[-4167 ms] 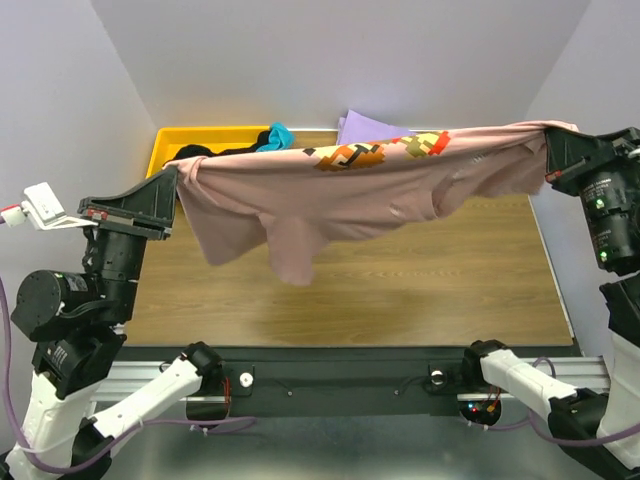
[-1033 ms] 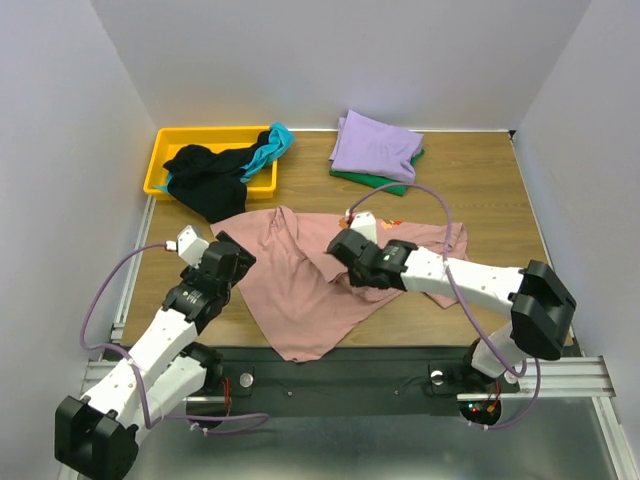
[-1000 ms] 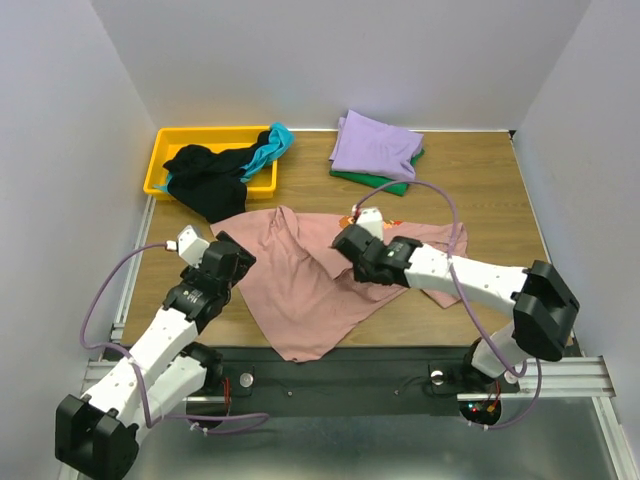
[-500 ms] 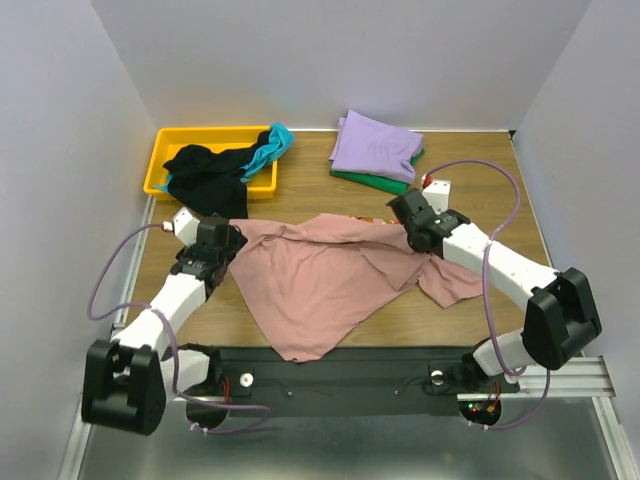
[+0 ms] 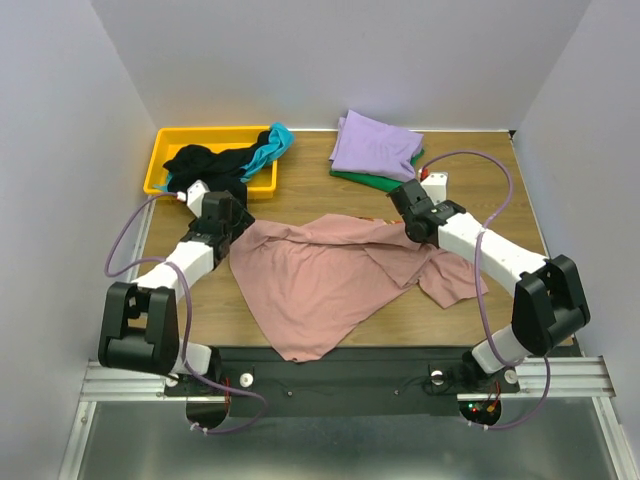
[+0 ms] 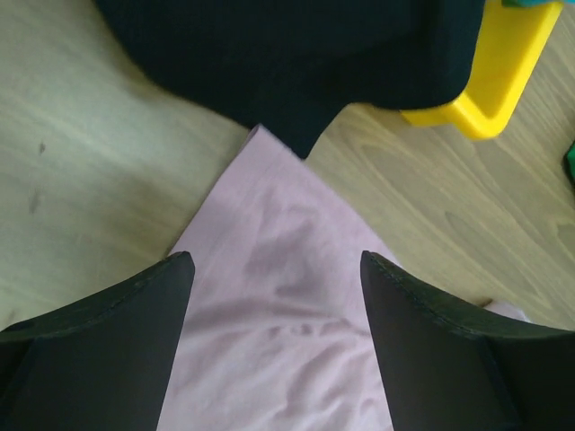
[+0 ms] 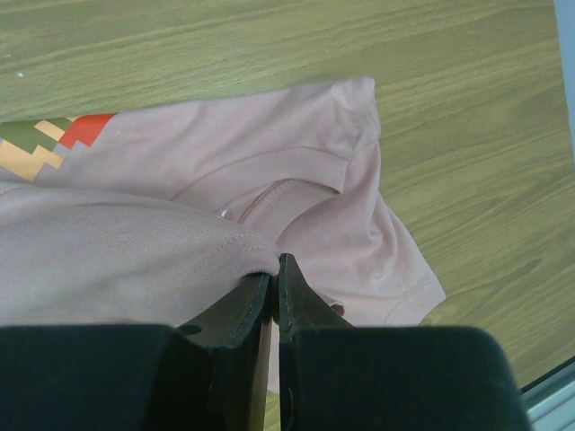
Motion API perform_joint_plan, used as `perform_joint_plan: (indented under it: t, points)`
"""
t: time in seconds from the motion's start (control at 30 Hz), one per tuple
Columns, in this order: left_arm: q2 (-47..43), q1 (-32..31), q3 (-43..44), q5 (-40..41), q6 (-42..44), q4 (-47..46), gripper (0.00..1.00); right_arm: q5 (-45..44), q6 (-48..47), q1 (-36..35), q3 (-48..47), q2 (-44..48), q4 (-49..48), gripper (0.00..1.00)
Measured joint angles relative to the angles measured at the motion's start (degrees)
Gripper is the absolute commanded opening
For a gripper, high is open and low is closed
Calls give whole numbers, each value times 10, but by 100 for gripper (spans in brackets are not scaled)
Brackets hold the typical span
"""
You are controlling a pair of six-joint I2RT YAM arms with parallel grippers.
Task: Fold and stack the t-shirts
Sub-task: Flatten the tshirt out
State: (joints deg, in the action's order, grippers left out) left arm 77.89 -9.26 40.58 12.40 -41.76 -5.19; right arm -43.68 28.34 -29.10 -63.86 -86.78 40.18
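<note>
Partway through the fold-and-stack job, judging by the layout. At upper centre of the overhead view, on the wooden tabletop [image 5: 500, 170], a folded lavender cloth t-shirt [image 5: 375, 145] stacked on a folded green cloth t-shirt [image 5: 375, 180]: apparently two done.

At centre, laid out but rumpled, a dusty-pink cloth t-shirt [image 5: 310, 285], with one flap doubled over its middle and a sleeve trailing toward lower right. Not yet folded. Pixel-art print visible at the left edge of the right wrist view.

Right gripper [image 7: 275, 269] with jaws pressed together, pinching a ridge of the pink cloth near the collar. Left gripper [image 6: 274, 269] with jaws spread wide above the shirt's upper-left corner, gripping nothing.

At upper left, a black cloth t-shirt [image 5: 205, 170] spilling from a yellow plastic bin [image 5: 158, 160] onto the wood, its edge meeting the pink corner. Beside it, a teal cloth t-shirt [image 5: 277, 138] draped over the bin's rim.

Left to do, by this reckoning: smoothing and folding the pink shirt, adding it to the stack, then handling the black and teal pair.
</note>
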Motion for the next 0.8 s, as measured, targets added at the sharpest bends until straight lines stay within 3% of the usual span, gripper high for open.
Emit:
perform_joint_plan:
  t: [0.2,0.4,0.8]
  points:
    - [84,0,58,14,31,-6,74,12,-7,2,0,-1,-7,5]
    - [153,0,98,28,43,3,71,23,-14,2,0,-6,-15,5]
    - [205,0,124,45,49,28,62,30,-16,2,1,-7,-18,5]
